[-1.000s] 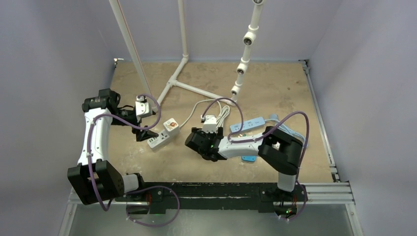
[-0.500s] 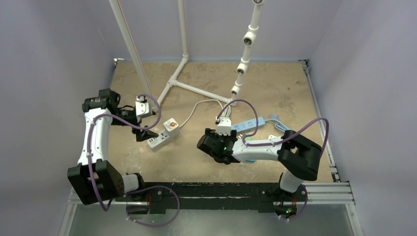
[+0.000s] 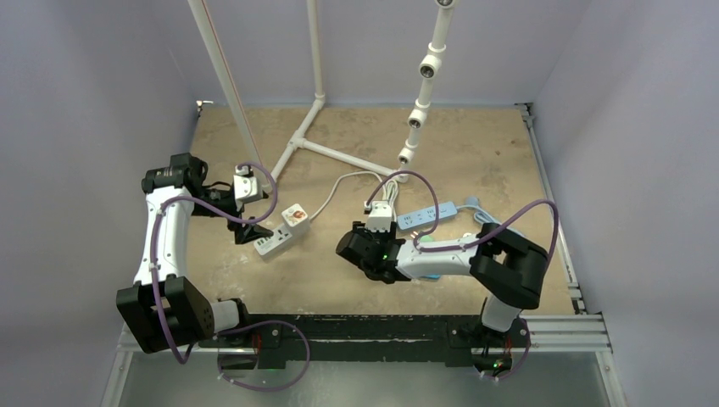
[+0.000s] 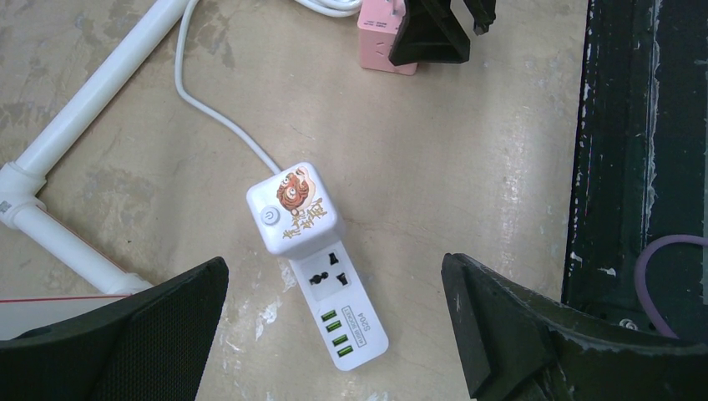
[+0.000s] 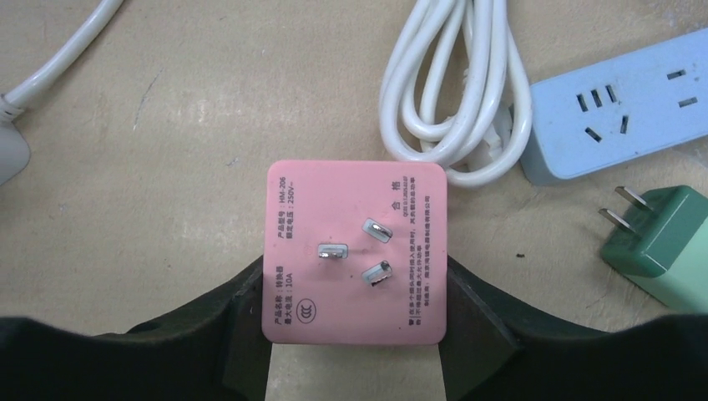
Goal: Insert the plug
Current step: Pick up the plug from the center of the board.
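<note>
My right gripper (image 5: 357,316) is shut on a pink cube plug (image 5: 355,251). Its three metal prongs face the wrist camera. In the top view the right gripper (image 3: 366,246) is at table centre, right of the white power strip (image 3: 280,233). My left gripper (image 3: 250,231) is open and empty, hovering over that strip. In the left wrist view the strip (image 4: 342,309) lies between the open left gripper's (image 4: 334,280) fingers, showing a free three-pin socket (image 4: 326,280), green USB ports and a white cube (image 4: 294,209) with a cartoon sticker. The pink plug (image 4: 380,38) shows at that view's top edge.
A blue power strip (image 5: 626,109), (image 3: 428,214), a green charger (image 5: 668,246) and a coiled white cable (image 5: 459,92) lie right of the plug. A white pipe frame (image 3: 314,127) stands at the back. The black base rail (image 4: 634,167) runs along the near edge.
My right gripper, open, moved right away from the white strip, then back a little to the left, and closed on the pink plug. The left arm has not moved.
</note>
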You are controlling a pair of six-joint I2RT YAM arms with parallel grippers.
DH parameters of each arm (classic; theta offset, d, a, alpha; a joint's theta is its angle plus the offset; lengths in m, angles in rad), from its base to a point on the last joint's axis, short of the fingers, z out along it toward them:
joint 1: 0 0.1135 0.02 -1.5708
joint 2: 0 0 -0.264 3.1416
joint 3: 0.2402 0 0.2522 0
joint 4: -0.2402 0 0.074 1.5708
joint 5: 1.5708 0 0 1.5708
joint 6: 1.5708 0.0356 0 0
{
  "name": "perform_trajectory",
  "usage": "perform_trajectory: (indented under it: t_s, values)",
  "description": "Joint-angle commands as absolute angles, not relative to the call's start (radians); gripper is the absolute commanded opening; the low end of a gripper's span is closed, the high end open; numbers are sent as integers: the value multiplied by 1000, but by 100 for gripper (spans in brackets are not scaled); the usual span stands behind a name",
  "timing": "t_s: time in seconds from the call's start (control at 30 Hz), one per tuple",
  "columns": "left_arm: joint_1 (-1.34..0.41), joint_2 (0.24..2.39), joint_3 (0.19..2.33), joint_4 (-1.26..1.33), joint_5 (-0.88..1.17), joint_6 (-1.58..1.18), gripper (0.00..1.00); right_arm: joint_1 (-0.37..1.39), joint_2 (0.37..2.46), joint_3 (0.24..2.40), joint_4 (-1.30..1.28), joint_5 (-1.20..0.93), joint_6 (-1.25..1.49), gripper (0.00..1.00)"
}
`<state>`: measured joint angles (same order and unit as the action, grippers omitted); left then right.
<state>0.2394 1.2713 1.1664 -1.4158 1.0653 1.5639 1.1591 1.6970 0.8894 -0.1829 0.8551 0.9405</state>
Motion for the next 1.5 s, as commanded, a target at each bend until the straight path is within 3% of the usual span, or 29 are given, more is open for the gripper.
perform_trajectory:
  t_s: [0.0, 0.17, 0.23, 0.33, 0.47, 0.67, 0.97, 1.3, 1.47]
  values:
    - [236, 1257, 1181, -1434, 1090, 1576, 99, 1160, 1698, 883, -125, 890, 925, 53]
    - [236, 1244, 1201, -1433, 1106, 1587, 99, 1160, 1639, 893, -140, 874, 871, 28]
    - [236, 1235, 1220, -1434, 1119, 1616, 99, 1160, 1571, 903, -78, 810, 755, 25]
    - [236, 1218, 1253, -1435, 1153, 1661, 99, 1125, 1464, 940, 18, 553, 565, 23]
    - [236, 1174, 1276, -1434, 1169, 1742, 99, 1017, 1425, 1119, -145, 166, 499, 14]
    - [234, 1066, 1248, -1435, 1208, 1796, 99, 927, 1458, 1334, -314, -273, 402, 15]
    - [228, 855, 1155, -1421, 1236, 1923, 99, 913, 1576, 1487, -323, -700, 357, 13]
    - [167, 791, 1145, -1435, 1228, 1846, 95, 905, 1649, 1570, -295, -840, 375, 11]
    - [134, 799, 1147, -1436, 1198, 1842, 99, 884, 1698, 1634, -330, -843, 356, 10]
